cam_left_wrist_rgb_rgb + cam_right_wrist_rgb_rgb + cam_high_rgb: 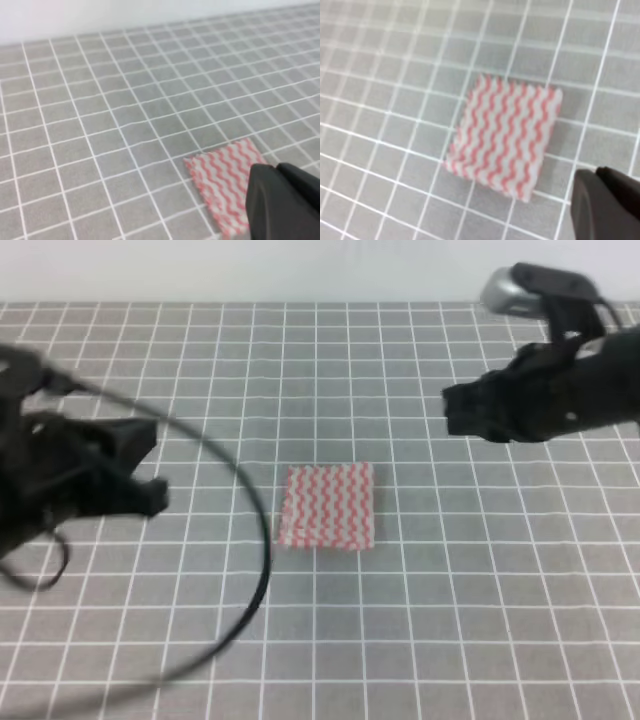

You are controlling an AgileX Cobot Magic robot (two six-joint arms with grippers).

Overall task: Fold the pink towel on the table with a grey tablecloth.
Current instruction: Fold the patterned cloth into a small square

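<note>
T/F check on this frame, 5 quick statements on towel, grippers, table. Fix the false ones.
1. The pink towel lies on the table with a grey tablecloth. True.
2. The left gripper is gripping the towel. False: it sits apart from the towel, off to its left in the high view.
3. The towel shows pink-red and white wavy stripes. True.
4. The right gripper is pressing down on the towel. False: it is up and to the right of it, not touching.
5. The tablecloth is plain grey with no pattern. False: it carries a white grid of thin lines.
</note>
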